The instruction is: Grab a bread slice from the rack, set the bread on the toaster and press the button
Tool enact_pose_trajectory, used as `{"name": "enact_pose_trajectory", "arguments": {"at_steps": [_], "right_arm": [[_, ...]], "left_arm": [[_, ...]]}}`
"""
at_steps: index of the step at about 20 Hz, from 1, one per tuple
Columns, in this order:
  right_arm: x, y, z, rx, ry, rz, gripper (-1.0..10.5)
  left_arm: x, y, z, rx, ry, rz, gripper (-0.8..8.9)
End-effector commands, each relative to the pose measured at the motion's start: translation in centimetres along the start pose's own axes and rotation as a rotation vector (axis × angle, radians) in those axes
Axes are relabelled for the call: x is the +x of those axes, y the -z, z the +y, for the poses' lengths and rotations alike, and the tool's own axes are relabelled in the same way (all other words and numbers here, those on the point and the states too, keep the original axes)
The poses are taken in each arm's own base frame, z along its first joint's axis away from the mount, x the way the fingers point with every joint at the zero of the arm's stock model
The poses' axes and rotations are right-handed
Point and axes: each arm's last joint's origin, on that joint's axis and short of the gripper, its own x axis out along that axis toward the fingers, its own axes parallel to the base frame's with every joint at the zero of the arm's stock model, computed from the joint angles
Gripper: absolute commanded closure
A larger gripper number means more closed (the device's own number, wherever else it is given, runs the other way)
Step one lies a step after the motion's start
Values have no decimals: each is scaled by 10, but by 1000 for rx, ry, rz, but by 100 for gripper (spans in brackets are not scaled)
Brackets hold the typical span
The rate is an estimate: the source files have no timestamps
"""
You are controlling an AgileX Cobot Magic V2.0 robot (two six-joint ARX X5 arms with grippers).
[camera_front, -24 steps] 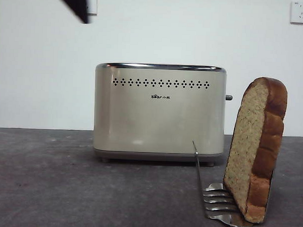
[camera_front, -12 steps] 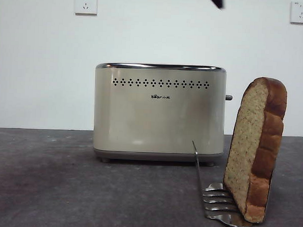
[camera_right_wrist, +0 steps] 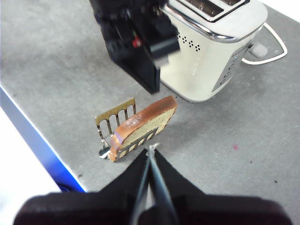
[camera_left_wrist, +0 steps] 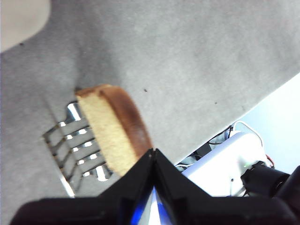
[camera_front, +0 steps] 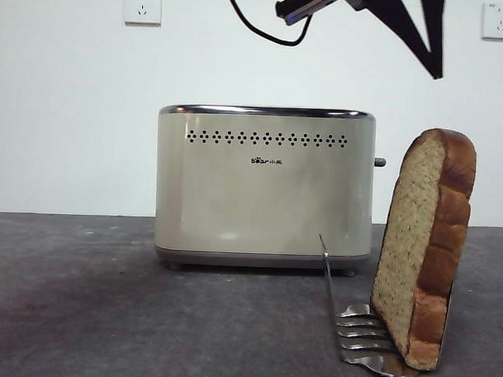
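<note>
The slice of bread point(camera_front: 423, 248) stands upright, long axis vertical, in the rack point(camera_front: 370, 341) at lower right of the front view, beside the toaster point(camera_front: 265, 185) on the bench point(camera_front: 106, 316). Only the right wrist view shows the toaster's slots. Left hand point(camera_left_wrist: 153, 157) and right hand point(camera_right_wrist: 151, 152) both hover clenched, empty.

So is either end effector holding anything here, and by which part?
Nothing is held. The slice of bread stands free in the rack; both end effectors, left and right, are shut and empty.
</note>
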Motion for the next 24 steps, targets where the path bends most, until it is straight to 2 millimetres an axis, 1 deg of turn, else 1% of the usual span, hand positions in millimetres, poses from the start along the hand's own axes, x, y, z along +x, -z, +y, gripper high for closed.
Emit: {"name": "enact_pose_trajectory", "arguments": {"at_steps": [1,2,3,4,6,10,16,19,21,24], "right_arm": [[-3,1,2,15,6,-13,950],[-5,2,4,12,13,-16,950],[-7,4,6,10,13,-18,950],[-9,5,8,8,14,-22,950],[-13,8,12,2,16,-34,950],[-19,13,17,-4,15,-48,950],[-21,14,19,-12,-15,-38,950],[-21,14,20,-13,-17,-35,950],[-21,15,20,-11,-20,-30,950],[-21,14,20,-12,-20,-31,950]], "left_arm": [[7,1,-7,27,8,-13,603],[7,2,-9,47,12,-16,529],[7,2,-9,47,10,-14,496],[7,2,-9,46,8,-11,439],[7,3,-7,36,-23,-17,400],[10,3,-4,17,-70,-13,405],[45,1,0,-4,-130,44,405],[53,-1,1,-6,-133,45,405],[59,0,6,-12,-167,80,406],[61,-1,12,-23,-206,97,408]]}}
